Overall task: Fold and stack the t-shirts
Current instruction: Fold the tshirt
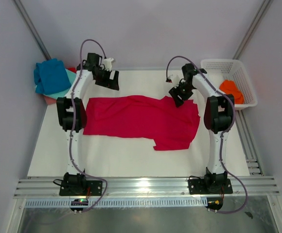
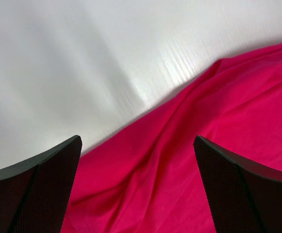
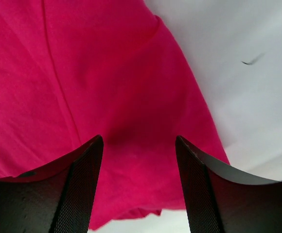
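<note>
White tabletop (image 1: pixel 121 155) under large crimson cloth t-shirt (image 1: pixel 141 121), not yet folded; blue cloth tee (image 1: pixel 51 75) heaped off its left end. Left gripper (image 1: pixel 107 77), right gripper (image 1: pixel 179 94) over its far edge, jaws at least part open, empty.

White table (image 1: pixel 131 158), seen from above: crimson t-shirt (image 1: pixel 141 121) spread flat at centre; blue t-shirt (image 1: pixel 51 75) topping a pile, upper left; white lattice basket (image 1: pixel 222 61), upper right.

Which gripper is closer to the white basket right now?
Right. The right gripper hovers over the crimson shirt's far right corner, on the white basket's side; the left gripper is at the shirt's far left edge.
</note>
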Motion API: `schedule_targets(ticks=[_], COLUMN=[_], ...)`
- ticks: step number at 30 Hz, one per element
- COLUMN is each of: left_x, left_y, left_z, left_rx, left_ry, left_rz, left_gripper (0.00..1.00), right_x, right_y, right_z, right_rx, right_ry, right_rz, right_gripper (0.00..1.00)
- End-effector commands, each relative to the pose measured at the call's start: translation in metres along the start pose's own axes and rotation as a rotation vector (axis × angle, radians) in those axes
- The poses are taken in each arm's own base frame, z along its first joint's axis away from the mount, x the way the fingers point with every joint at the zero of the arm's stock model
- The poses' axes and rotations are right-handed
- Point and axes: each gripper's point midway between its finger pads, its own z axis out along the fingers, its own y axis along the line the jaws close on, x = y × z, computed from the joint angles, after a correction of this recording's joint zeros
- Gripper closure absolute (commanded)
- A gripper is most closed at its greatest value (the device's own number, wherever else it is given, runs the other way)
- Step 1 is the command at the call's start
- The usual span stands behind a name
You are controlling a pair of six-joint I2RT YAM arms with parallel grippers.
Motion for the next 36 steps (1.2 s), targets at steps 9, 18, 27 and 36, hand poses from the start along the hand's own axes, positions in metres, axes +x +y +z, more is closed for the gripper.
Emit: schedule_targets(ticks=[9,18,27,36], left_x=[0.028,0.064,0.063,0.065], left_y=[0.011,0.019,0.019,0.021], left_z=[-0.009,-0.025,-0.025,-0.02], left_rx=[-0.058,-0.099,-0.099,-0.097], left_ry=[0.019,0.102,0.081,0.076], left_rz=[0.0,-0.029,-0.042,-0.041], left_gripper=[0.04,0.11,0.11,0.1], right_x=[-0.01,-0.014,-0.03,-0.031], right_y=[0.011,0.004,-0.028,-0.057], right_z=[0.006,0.002,-0.008,-0.027], right_rx=[-0.033,0.019,0.192,0.389], right_ry=[-0.06,-0.09,-0.141,-0.152], right_rz=[-0.014,-0.005,0.02,0.143], right_gripper=[0.35,0.35,0.35,0.35])
